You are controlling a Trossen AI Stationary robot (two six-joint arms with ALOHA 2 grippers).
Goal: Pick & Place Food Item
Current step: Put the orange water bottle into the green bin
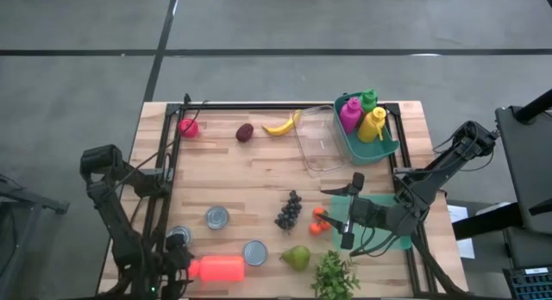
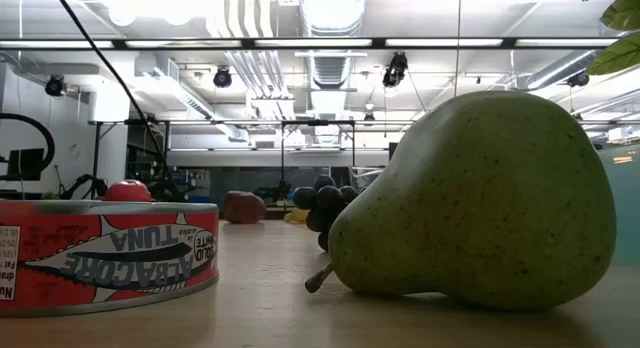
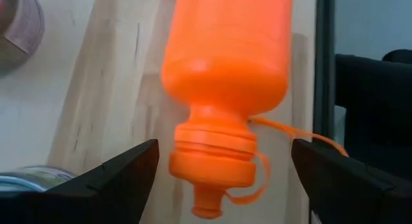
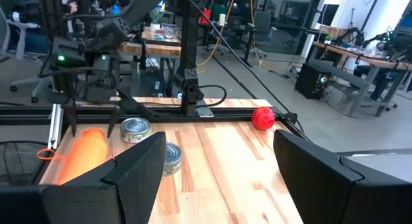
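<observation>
Left hand [image 1: 177,259]: mine, lower left of the high view, fingers spread wide either side of the orange bottle's [image 1: 217,267] cap, nothing gripped. Right hand [image 1: 350,210]: lower right, fingers apart, holding nothing, above the green mat [image 1: 398,242]. Pear [image 1: 296,258]: lying on the table [image 1: 259,171], bottom centre, beside the tuna can [image 1: 254,252].
</observation>
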